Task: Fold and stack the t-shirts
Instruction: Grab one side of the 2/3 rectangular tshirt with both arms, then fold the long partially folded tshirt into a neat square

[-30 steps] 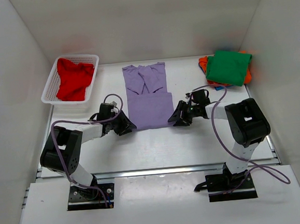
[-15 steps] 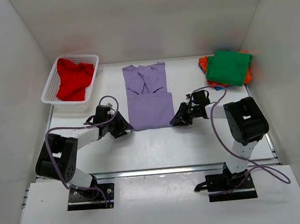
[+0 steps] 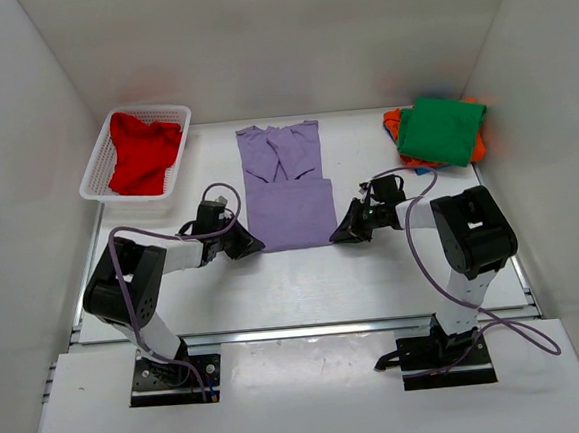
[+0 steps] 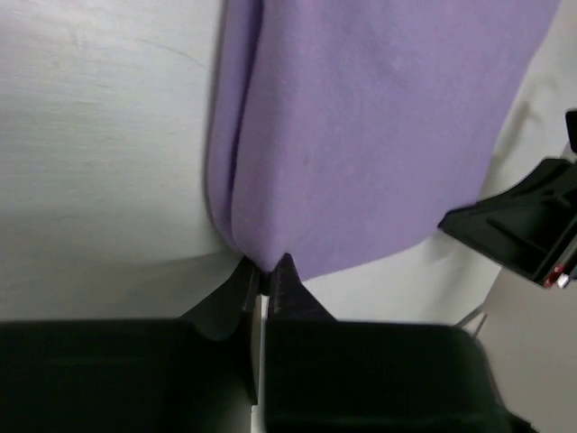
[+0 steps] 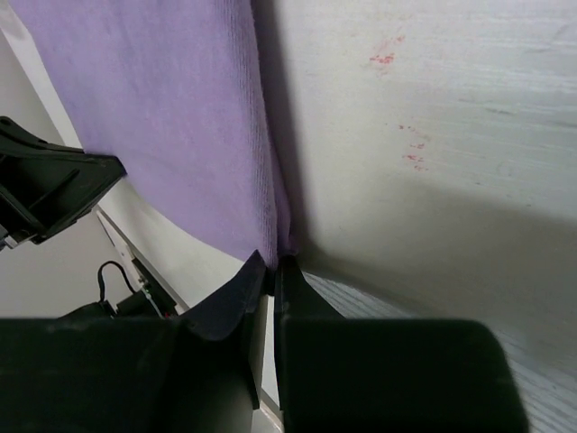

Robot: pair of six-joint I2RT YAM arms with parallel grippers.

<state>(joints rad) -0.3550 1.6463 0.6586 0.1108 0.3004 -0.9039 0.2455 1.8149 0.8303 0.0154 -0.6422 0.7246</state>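
The purple shirt [image 3: 286,192] lies flat in the middle of the table [image 3: 295,281], partly folded. Its sleeves are turned in over the far half, and the near half is a smooth rectangle with a straight near edge.

The left gripper [image 4: 264,273] sits low at the near left corner of this shirt. In the left wrist view its two fingertips are pressed together on the cloth, where the folded left edge meets the near hem. The right gripper [image 5: 270,269] mirrors it at the near right corner, with its tips closed and pinching the corner of the purple cloth. Both arms reach in from the sides and face each other across the near edge of the shirt. The corners rest on the table or just above it.

At the far left stands a white mesh basket [image 3: 98,163] with a crumpled red shirt [image 3: 144,153] inside. At the far right is a stack of folded shirts. A green shirt [image 3: 441,129] lies on top, an orange shirt [image 3: 393,120] shows under it, and a sliver of a blue shirt [image 3: 418,167] shows at the near edge of the stack. The stack is well apart from the purple shirt.
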